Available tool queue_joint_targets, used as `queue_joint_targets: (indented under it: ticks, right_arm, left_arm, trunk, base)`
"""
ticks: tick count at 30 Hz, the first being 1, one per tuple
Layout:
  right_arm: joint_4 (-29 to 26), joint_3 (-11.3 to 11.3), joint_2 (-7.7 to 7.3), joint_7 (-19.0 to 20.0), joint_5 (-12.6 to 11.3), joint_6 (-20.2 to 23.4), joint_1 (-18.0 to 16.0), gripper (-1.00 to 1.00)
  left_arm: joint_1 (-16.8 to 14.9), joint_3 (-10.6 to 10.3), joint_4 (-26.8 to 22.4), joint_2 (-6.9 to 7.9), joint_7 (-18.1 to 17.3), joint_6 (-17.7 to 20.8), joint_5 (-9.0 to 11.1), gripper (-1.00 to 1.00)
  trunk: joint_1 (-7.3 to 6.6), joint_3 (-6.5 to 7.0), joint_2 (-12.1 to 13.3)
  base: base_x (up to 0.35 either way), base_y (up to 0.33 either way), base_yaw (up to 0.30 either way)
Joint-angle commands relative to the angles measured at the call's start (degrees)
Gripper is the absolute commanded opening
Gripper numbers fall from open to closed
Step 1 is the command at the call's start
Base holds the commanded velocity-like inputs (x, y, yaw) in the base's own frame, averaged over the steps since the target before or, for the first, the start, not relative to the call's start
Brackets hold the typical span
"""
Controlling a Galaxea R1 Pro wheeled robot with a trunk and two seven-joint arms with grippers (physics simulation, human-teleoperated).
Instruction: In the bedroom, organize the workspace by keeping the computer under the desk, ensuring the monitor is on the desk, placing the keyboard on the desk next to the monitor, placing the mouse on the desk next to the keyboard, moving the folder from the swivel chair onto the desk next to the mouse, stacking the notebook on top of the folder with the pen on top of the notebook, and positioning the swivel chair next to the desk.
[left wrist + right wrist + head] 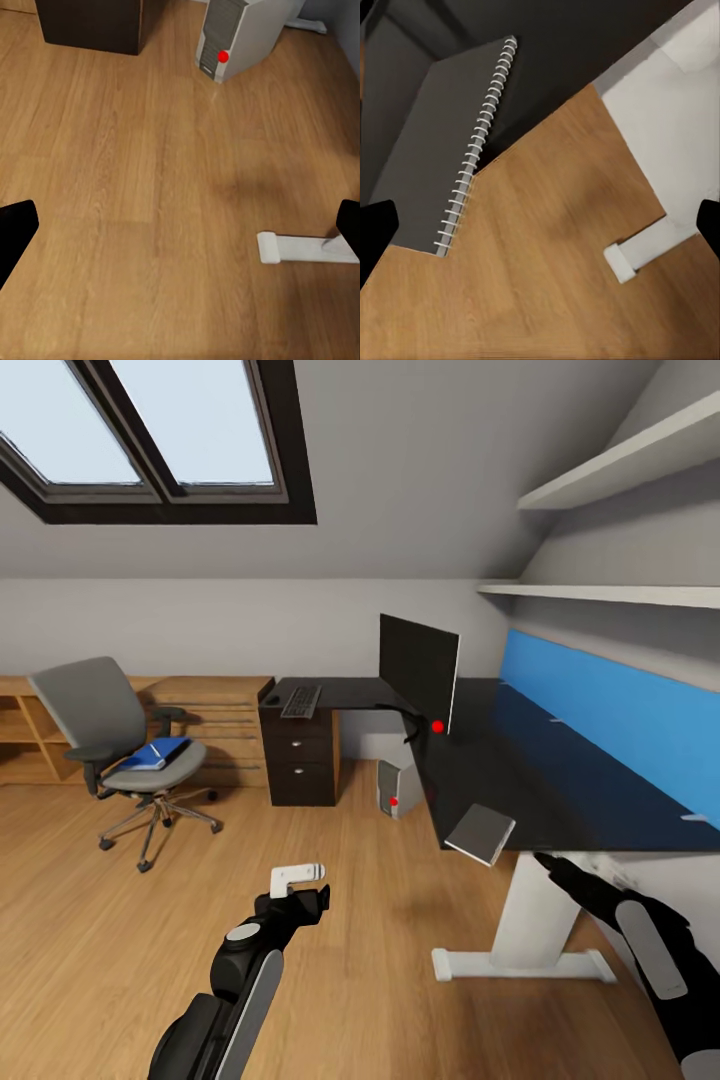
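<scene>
The grey swivel chair [110,730] stands on the floor at the left, apart from the desk, with the blue folder [155,753] on its seat. On the black desk [560,780] are the monitor [418,670] and, on the far wing, the keyboard [301,701]. The computer [397,788] stands on the floor under the desk. The grey spiral notebook [481,833] overhangs the desk's near corner. My right gripper [550,860] hangs open just right of it. My left gripper [305,895] is open over bare floor. The pen is out of view.
A dark drawer unit [300,755] carries the desk's far wing. The white desk leg [535,910] and its foot [520,963] stand close to my right arm. Low wooden shelving [215,710] lines the back wall. A blue panel [620,710] backs the desk.
</scene>
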Motion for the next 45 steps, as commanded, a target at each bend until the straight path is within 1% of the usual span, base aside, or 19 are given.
queue_joint_targets:
  ticks: [1,4,6,9,14,17,18,20,21,23,25,26,27,29,30,34,35,42,45]
  right_arm:
    - [0.1,-0.3,-0.02,-0.5,-1.3,0.2,0.0,1.0]
    - [1.3,-1.6,-0.05,-0.3,-4.1,0.6,0.0,1.0]
    - [1.8,-1.9,-0.05,-0.3,-5.1,1.1,0.0,1.0]
    - [2.6,-3.2,-0.08,0.1,-7.5,2.7,0.0,1.0]
    - [3.4,-4.6,-0.07,2.4,-9.6,5.2,0.0,1.0]
    - [4.1,-5.0,-0.07,5.6,-10.4,8.3,0.0,1.0]
    - [4.4,-5.2,-0.07,8.0,-10.7,9.9,0.0,1.0]
    - [4.6,-5.5,-0.06,10.6,-10.9,11.4,0.0,1.0]
    - [5.0,-6.1,-0.06,13.1,-11.0,12.8,0.0,1.0]
    - [5.4,-6.9,-0.06,15.3,-11.1,14.1,0.0,1.0]
    - [6.0,-8.6,-0.03,17.3,-11.2,15.5,0.0,1.0]
    - [6.3,-10.1,0.04,18.1,-11.3,16.1,0.0,1.0]
    - [6.4,-10.9,0.09,18.4,-11.4,16.4,0.0,1.0]
    - [6.6,-13.6,0.31,19.0,-12.1,16.8,0.0,1.0]
    - [6.7,-15.5,0.58,19.3,-13.2,16.8,0.0,1.0]
    - [7.2,-17.0,0.91,19.5,-15.5,16.1,0.0,1.0]
    - [8.2,-17.9,0.98,19.7,-16.5,14.0,0.0,1.0]
    - [9.7,-17.7,1.34,19.7,-16.5,13.3,0.0,1.0]
    - [10.0,-17.8,3.88,19.8,-16.7,13.3,0.0,1.0]
  left_arm:
    - [0.0,-0.1,-0.1,0.0,0.5,0.2,0.6,1.0]
    - [0.0,-0.1,0.0,-0.01,0.6,0.2,0.6,1.0]
    - [0.0,-0.1,0.0,-0.01,0.6,0.2,0.6,1.0]
    - [0.0,-0.1,0.0,-0.02,0.6,0.2,0.5,1.0]
    - [0.0,-0.1,0.1,-0.02,0.6,0.2,0.6,1.0]
    - [0.0,-0.1,0.1,-0.02,0.6,0.2,0.6,1.0]
    - [0.0,-0.1,0.1,-0.02,0.6,0.2,0.6,1.0]
    - [0.0,-0.1,0.1,-0.02,0.6,0.2,0.6,1.0]
    - [0.0,-0.1,0.1,-0.02,0.6,0.2,0.6,1.0]
    - [0.0,-0.1,0.1,-0.02,0.6,0.2,0.6,1.0]
    - [0.0,-0.1,0.1,-0.02,0.6,0.2,0.6,1.0]
    - [0.0,-0.1,0.1,-0.02,0.6,0.2,0.6,1.0]
    - [0.0,-0.1,0.1,-0.02,0.6,0.2,0.6,1.0]
    - [0.0,-0.1,0.1,-0.02,0.6,0.2,0.6,1.0]
    - [0.0,-0.1,0.2,-0.02,0.6,0.2,0.6,1.0]
    - [0.0,-0.2,0.2,-0.02,0.6,0.2,0.6,1.0]
    - [0.0,-0.2,0.2,-0.05,0.6,0.2,0.6,1.0]
    - [0.0,-0.3,0.3,-0.1,0.6,0.2,0.6,1.0]
    - [0.0,-0.3,0.4,-0.1,0.6,0.2,0.6,1.0]
  trunk:
    - [0.22,-0.25,-0.5]
    - [0.88,-0.79,-1.7]
    - [1.32,-1.14,-2.5]
    - [1.98,-1.68,-3.7]
    - [3.08,-2.58,-5.7]
    - [3.74,-3.12,-6.9]
    - [3.96,-3.3,-7.3]
    - [4.4,-3.66,-8.1]
    - [4.62,-3.84,-8.5]
    - [5.06,-4.2,-9.3]
    - [5.49,-4.56,-10.1]
    - [5.71,-4.74,-10.5]
    - [5.93,-4.91,-10.9]
    - [6.37,-5.27,-11.7]
    - [6.59,-5.45,-12.1]
    - [7.47,-6.17,-13.7]
    - [7.69,-6.35,-14.1]
    - [9.23,-7.61,-16.9]
    - [9.89,-8.15,-18.1]
  base:
    - [-0.001,0.0,0.0]
    - [0.0,0.0,0.0]
    - [0.0,0.0,0.0]
    - [0.0,0.0,0.0]
    - [0.0,0.0,0.0]
    - [0.0,0.0,0.0]
    - [0.0,0.0,0.0]
    - [0.0,0.0,0.0]
    - [0.0,0.0,0.0]
    - [0.0,0.0,0.0]
    - [0.0,0.0,0.0]
    - [0.0,0.0,0.0]
    - [0.0,0.0,0.0]
    - [0.0,0.0,0.0]
    - [0.0,0.0,0.0]
    - [0.0,0.0,0.0]
    - [0.0,0.0,0.0]
    - [0.0,0.0,0.0]
    - [0.0,0.0,0.0]
